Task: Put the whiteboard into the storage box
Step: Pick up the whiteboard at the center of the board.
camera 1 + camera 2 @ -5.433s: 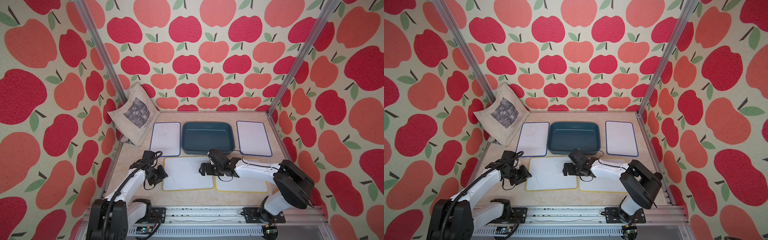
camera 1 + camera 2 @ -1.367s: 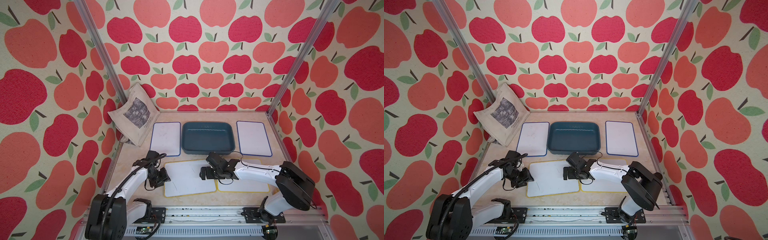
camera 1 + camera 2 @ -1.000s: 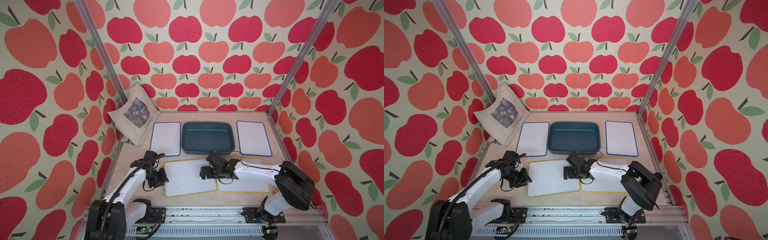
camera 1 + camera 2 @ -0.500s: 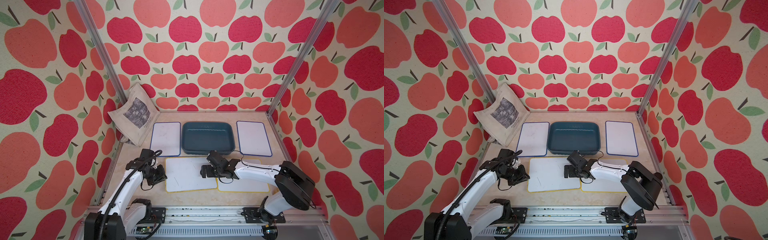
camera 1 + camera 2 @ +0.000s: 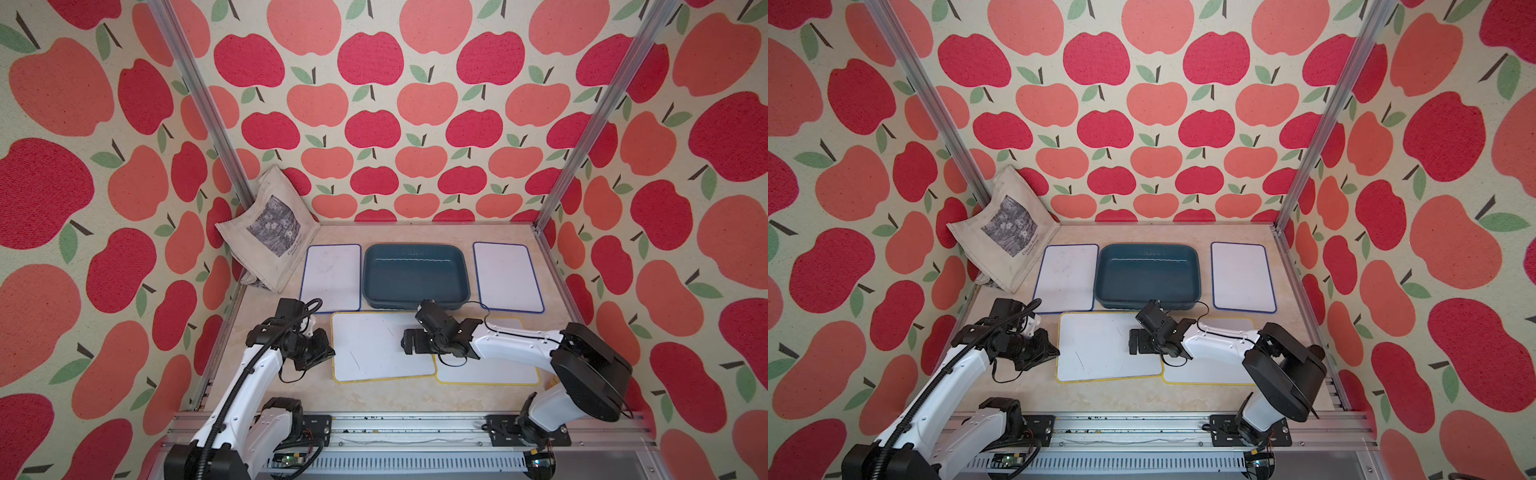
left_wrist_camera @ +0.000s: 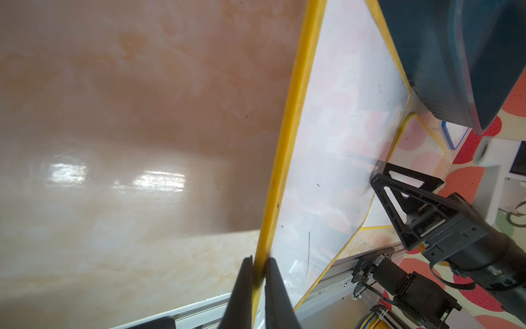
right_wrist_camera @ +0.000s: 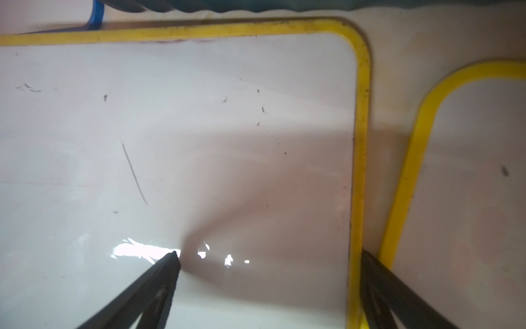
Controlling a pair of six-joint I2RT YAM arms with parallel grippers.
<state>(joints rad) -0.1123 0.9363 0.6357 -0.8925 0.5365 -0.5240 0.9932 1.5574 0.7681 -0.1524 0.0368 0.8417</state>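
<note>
The left end effector (image 6: 258, 265) is clamped on the yellow-rimmed whiteboard (image 6: 336, 171). Its two dark fingers (image 6: 242, 287) pinch the yellow rim of the short side nearest that arm, and a shadow lies on the table (image 6: 128, 142) beside that edge. The board stretches away from those fingertips toward the right end effector (image 7: 269, 253), which stands wide apart over the opposite short side. One of its fingers (image 7: 159, 276) has its tip down on the white face. The other finger sits just outside the rim, in the gap next to a second yellow-rimmed whiteboard (image 7: 469, 199).

In both top views the held board (image 5: 380, 347) (image 5: 1104, 347) lies between the two end effectors, its left end lifted off the table, outside the storage box (image 5: 415, 274) (image 5: 1148, 274). The box sits just past the board's far long edge, close behind the right end effector's wrist. Blue-rimmed whiteboards (image 5: 330, 276) (image 5: 507, 276) flank the box. A beige tote bag (image 5: 270, 232) leans in the corner, well beyond the left end effector.
</note>
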